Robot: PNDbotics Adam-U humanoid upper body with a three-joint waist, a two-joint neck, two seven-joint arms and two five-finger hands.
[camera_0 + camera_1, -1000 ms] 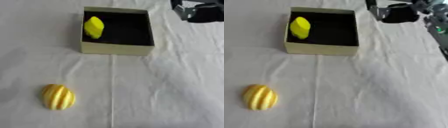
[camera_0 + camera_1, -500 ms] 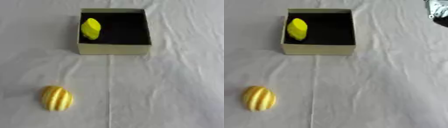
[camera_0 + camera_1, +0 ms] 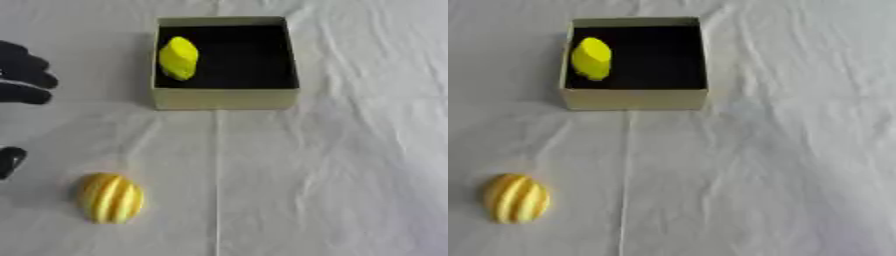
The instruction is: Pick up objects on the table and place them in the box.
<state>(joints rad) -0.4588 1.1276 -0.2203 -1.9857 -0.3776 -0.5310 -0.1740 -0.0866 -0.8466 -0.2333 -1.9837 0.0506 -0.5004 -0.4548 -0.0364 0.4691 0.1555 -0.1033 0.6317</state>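
One left to collect: striped yellow-orange fruit (image 3: 110,197) on the near-left of the white-clothed table (image 3: 332,165). Just beyond, at the left edge, left hand (image 3: 24,75), fingers spread, holding nothing. Best lowered over the fruit's ridges, closed around its middle. Farthest, box (image 3: 226,98), yellow piece (image 3: 178,58) inside already; right half free.
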